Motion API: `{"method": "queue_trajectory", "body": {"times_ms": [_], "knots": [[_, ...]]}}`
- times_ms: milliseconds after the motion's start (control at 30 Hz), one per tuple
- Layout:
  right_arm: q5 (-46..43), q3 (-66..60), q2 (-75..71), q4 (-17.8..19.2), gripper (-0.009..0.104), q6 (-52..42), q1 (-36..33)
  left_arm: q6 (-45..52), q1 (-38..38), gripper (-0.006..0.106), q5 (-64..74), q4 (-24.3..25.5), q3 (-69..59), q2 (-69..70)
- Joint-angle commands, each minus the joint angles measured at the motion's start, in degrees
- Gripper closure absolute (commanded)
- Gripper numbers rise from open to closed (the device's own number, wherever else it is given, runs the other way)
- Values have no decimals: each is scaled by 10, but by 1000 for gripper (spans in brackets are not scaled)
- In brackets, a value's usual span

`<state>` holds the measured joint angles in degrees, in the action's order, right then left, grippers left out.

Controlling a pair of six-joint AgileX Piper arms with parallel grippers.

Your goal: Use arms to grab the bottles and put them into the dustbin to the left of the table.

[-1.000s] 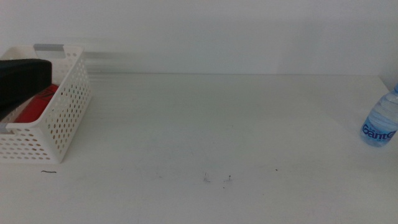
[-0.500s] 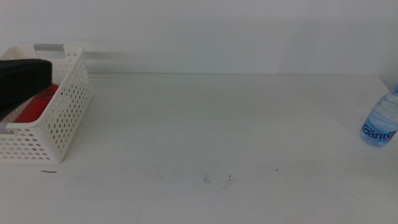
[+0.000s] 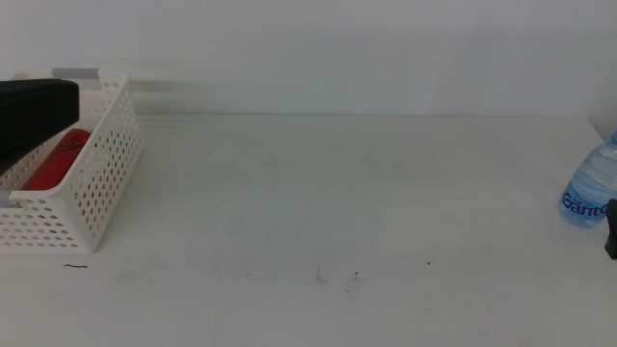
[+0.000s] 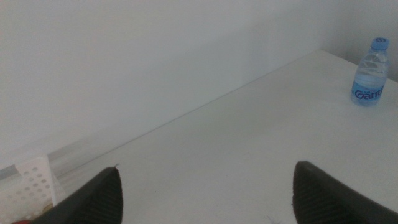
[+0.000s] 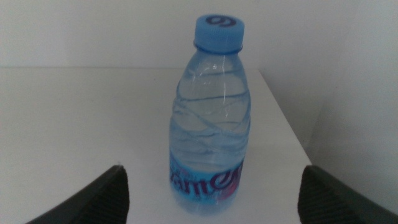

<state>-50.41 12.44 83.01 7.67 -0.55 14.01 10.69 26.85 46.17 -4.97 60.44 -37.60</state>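
Observation:
A clear water bottle [image 3: 590, 188] with a blue cap stands upright at the table's far right edge. My right gripper [image 5: 212, 180] is open, and the bottle [image 5: 211, 118] stands just ahead of it, centred between the jaws. Only a dark tip of that gripper [image 3: 611, 231] shows in the middle view, beside the bottle. The white perforated dustbin [image 3: 96, 183] sits at the far left with a red can [image 3: 53, 159] lying inside. My left gripper [image 4: 206, 171] is open and empty; its black arm [image 3: 34, 114] hangs over the dustbin. The bottle [image 4: 368, 73] shows far off in the left wrist view.
The white table [image 3: 337, 193] stretches between dustbin and bottle, with a few dark specks [image 3: 337, 277] near the front. A white wall runs along the back. The table's right edge lies close behind the bottle.
The left arm has lifted a little above the dustbin. A dark tip of the right gripper has come into the middle view beside the water bottle.

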Motion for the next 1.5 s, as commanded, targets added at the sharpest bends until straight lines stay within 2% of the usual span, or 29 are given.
{"method": "queue_trajectory", "body": {"times_ms": [0, 900, 1167, 1300, 1467], "knots": [[-5, 22, 22, -3, 3, -8, 3, -1, -1, 7, -8, 0, 2, 1], [-5, 214, 217, -1, 3, -8, 3, -1, -1, 7, -9, 0, 2, 1], [-5, 257, 271, 13, 3, -3, 0, -1, -1, 7, -9, 0, 2, 1], [-5, 276, 292, 10, 6, -3, -7, -1, -1, 7, -9, 0, 2, 1], [-5, 305, 318, 8, 19, -4, -9, -3, -1, 7, -9, 0, 2, 1]]}}
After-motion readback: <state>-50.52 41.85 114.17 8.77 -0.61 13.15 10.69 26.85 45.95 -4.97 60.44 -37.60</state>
